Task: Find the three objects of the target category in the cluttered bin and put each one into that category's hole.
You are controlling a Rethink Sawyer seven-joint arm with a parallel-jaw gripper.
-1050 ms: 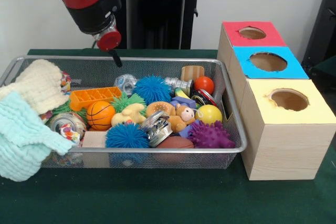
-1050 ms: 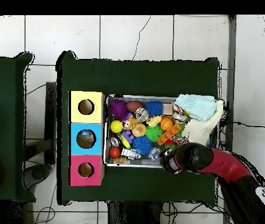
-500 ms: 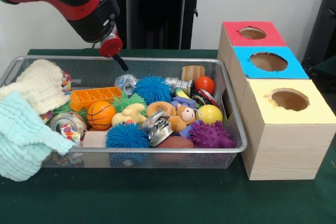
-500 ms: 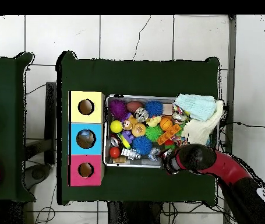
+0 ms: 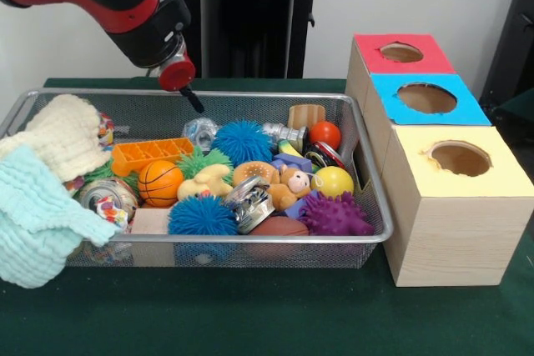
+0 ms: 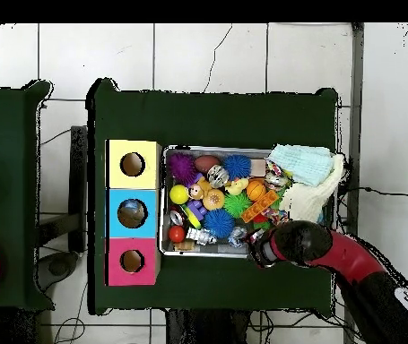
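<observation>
Two cloths sit at the left end of the wire bin (image 5: 367, 235): a mint-green cloth (image 5: 37, 223) drooping over the lower-left rim and a cream cloth (image 5: 62, 135) just behind it. Above them, in the upper left of the frame, the red and black arm slants down to the gripper (image 5: 193, 101), whose dark tip hangs over the bin's far rim; whether its jaws are spread or pressed together cannot be told. Below the tip lie an orange tray (image 5: 150, 153), a small basketball (image 5: 159, 183), and a blue spiky ball (image 5: 202, 216) near the front rim. Toward the middle are a second blue spiky ball (image 5: 242, 141), a bagel-like ring (image 5: 254, 172) and a teddy bear (image 5: 292, 185). Further right rest a yellow ball (image 5: 332, 181), a red ball (image 5: 324, 133) and a purple spiky ball (image 5: 334, 216). At the right of the frame, beside the bin, stand three boxes, each with a round hole: red box (image 5: 400, 52), blue box (image 5: 427, 98), yellow box (image 5: 459, 160).
</observation>
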